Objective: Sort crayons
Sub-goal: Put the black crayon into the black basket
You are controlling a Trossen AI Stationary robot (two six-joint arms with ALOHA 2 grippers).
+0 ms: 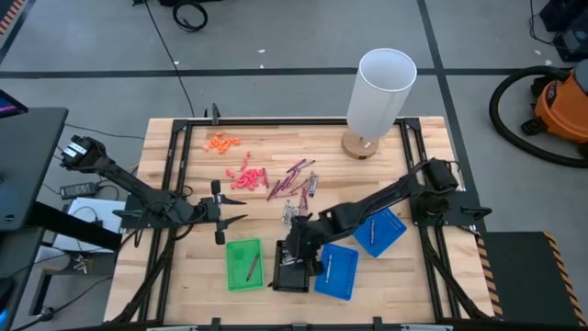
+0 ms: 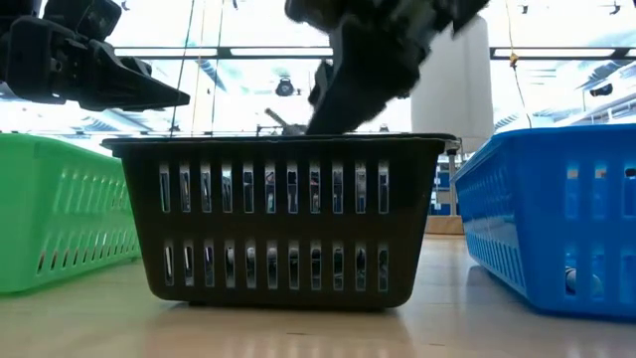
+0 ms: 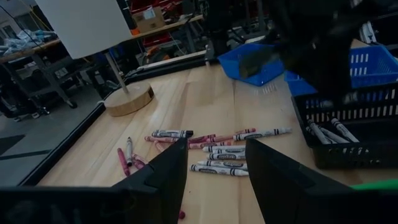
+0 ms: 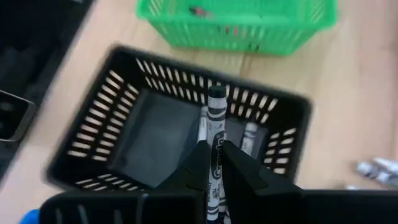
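Observation:
Loose crayons, maroon [image 1: 292,177] and grey [image 1: 294,213], lie flat in the middle of the table; they show too as crayons on the wood [image 3: 217,152]. My right gripper [image 4: 216,148] hangs over the black basket [image 4: 168,134], shut on a grey crayon [image 4: 216,118]. That basket [image 1: 292,268] holds other grey crayons [image 3: 329,132]. My left gripper [image 1: 234,213] waits open at the left, above the table, its fingers [image 3: 165,177] pointing toward the loose crayons. My right gripper pinches the grey crayon's labelled shaft [image 4: 216,163] between its two fingers. The crayon lies along the fingers, and its free end [image 4: 216,94] sticks out past the fingertips. The fingers slant down from the right. The crayon is lifted clear, above the black basket's inside.
A green basket [image 1: 243,265] stands left of the black one, with two blue baskets [image 1: 337,271] [image 1: 378,230] to its right. Orange bits [image 1: 220,141] and coral-pink bits [image 1: 246,177] lie farther back. A white lamp on a round wooden base [image 1: 379,92] stands at the far right.

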